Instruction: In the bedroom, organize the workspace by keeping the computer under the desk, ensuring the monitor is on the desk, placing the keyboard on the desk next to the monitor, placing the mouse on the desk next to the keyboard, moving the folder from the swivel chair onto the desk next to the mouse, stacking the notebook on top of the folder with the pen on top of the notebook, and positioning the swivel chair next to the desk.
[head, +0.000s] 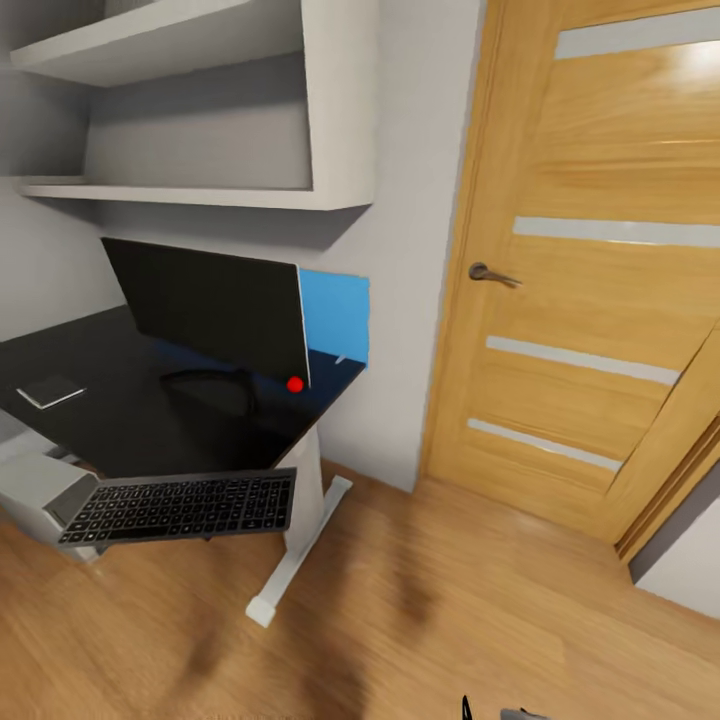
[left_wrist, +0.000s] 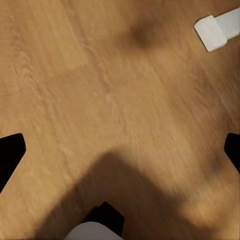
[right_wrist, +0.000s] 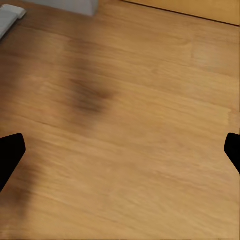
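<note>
The monitor (head: 215, 305) stands upright on its black foot on the desk (head: 120, 425), whose top is glossy black, in front of the blue back panel (head: 337, 312). A thin grey notebook (head: 50, 391) lies flat on the desk's left part. On the desk's near corner the black keyboard (head: 185, 506) rests, sticking out over the edges, with the light grey computer (head: 40, 490) below. My left gripper (left_wrist: 120, 155) hangs open over bare wood floor, holding nothing. My right gripper (right_wrist: 120, 155) is open too, also over bare floor.
The desk's white leg (head: 303, 500) ends in a long foot (head: 265, 605) on the floor, which also shows as a white foot (left_wrist: 217, 30) in the left wrist view. A closed wooden door (head: 600, 270) with a lever handle (head: 490, 272) fills the right. White wall shelves (head: 200, 110) hang above the desk.
</note>
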